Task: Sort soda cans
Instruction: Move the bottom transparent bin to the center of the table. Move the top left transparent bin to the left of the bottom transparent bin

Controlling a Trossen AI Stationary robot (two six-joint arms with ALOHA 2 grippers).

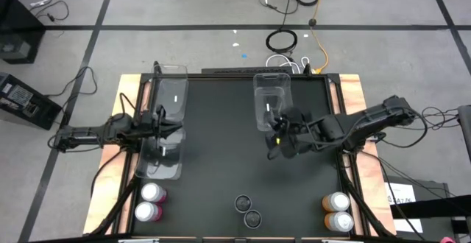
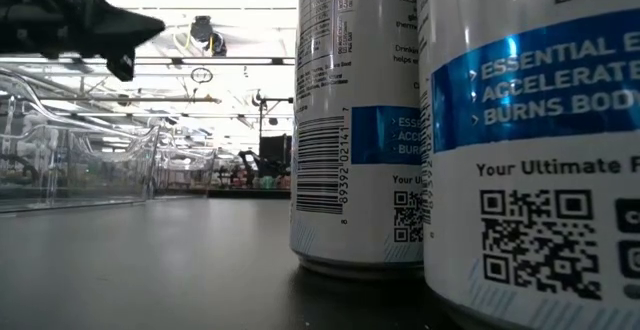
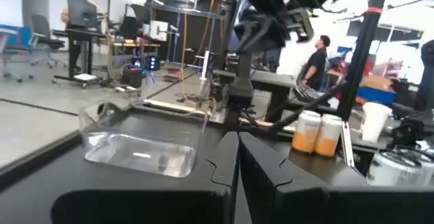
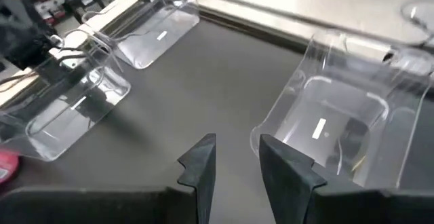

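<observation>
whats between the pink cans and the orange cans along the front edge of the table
The two dark cans stand about midway between the pink cans and the orange cans; bare mat either side, seen in the high view.

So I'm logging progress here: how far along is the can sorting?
Nothing looks sorted yet. The pink cans, dark cans and orange cans all stand at the table's near edge, and the three clear bins look empty. The right end effector holds nothing beside a bin; the left end effector is shut and empty. All six remain.

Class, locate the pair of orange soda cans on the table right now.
In the high view, the orange soda cans stand side by side at the table's near right corner, right of the dark cans.
</observation>
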